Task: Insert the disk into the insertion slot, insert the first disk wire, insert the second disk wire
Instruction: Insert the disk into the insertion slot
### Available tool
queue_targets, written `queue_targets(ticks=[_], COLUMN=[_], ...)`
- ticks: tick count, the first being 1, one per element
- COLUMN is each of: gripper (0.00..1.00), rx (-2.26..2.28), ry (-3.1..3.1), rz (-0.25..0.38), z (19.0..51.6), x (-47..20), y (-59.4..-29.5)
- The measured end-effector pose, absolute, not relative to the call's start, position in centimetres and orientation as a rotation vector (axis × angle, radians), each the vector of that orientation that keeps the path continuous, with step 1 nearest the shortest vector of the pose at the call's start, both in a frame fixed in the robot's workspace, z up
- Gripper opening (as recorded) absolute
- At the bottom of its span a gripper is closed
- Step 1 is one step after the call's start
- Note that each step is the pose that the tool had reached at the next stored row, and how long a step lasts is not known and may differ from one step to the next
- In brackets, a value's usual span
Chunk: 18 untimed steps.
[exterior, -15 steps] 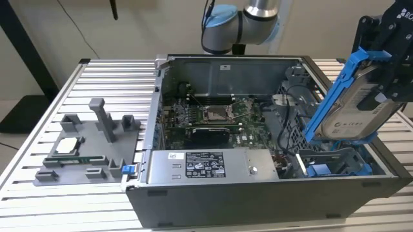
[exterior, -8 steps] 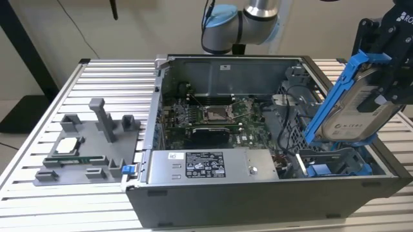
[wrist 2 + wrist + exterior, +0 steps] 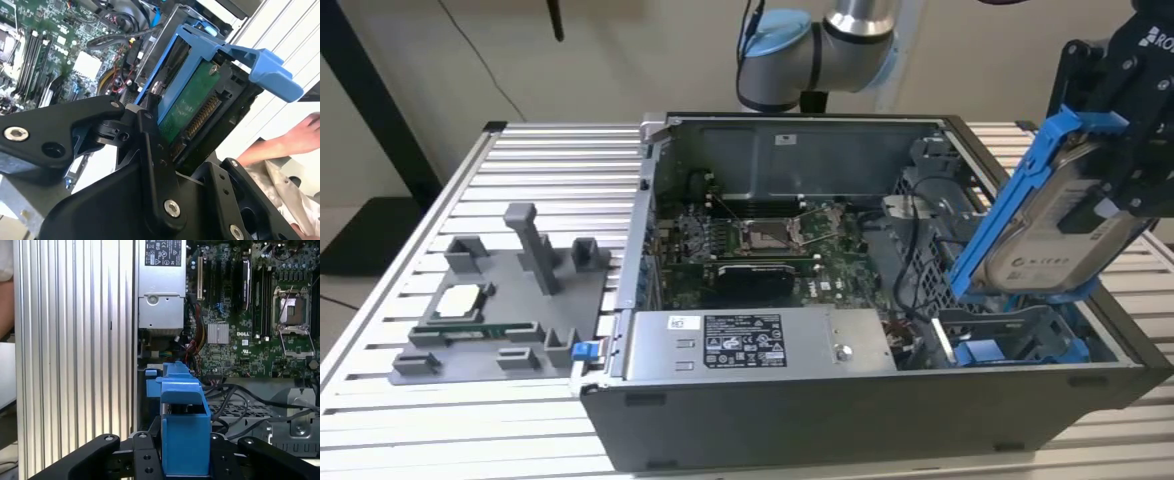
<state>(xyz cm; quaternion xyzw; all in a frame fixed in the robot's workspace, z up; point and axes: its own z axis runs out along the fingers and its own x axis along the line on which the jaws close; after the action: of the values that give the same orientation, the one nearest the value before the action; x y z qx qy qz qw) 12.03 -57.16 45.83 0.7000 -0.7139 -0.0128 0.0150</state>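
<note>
With the black gripper (image 3: pixel 1110 165), squeezing the disk (image 3: pixel 1047 240) from two sides, black fingers (image 3: pixel 150 150) pressing tight on its blue frame (image 3: pixel 182 415). Holding it up on a slant, with the top end leaning toward the exterior view's right and the low end pointing down at the insertion slot (image 3: pixel 1007 335). Keeping it just over the slot, not pushed in; cannot tell if the low end is touching. Working over a big table (image 3: pixel 440 440) made of silver strips. Hanging above a grey computer case (image 3: pixel 854 425) lying open on that table, with the slot sitting in the case's corner at the exterior view's right, grey metal with blue bits. Reaching in from a robot arm (image 3: pixel 814 45) coming down behind the case. Hovering beside the green motherboard (image 3: pixel 761 240) in the middle of the case and the silver power box (image 3: pixel 747 345) by the front wall. Staying well apart from a grey holder tray (image 3: pixel 520 290) on the table at the exterior view's left, with a square chip (image 3: pixel 458 300) and a thin green stick (image 3: pixel 474 330) lying on it. Passing over black wires (image 3: pixel 235 400) lying loose near the slot. Sharing the second wrist view with a person's hand (image 3: pixel 300 135) near the case.
</note>
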Motion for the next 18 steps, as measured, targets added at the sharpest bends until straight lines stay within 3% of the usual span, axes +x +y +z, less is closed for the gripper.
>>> queue_targets(ticks=[18], gripper=[0.0], rx=[2.178], ry=[-2.223], rz=[-0.04], z=[43.5], x=[12.9], y=[-57.2])
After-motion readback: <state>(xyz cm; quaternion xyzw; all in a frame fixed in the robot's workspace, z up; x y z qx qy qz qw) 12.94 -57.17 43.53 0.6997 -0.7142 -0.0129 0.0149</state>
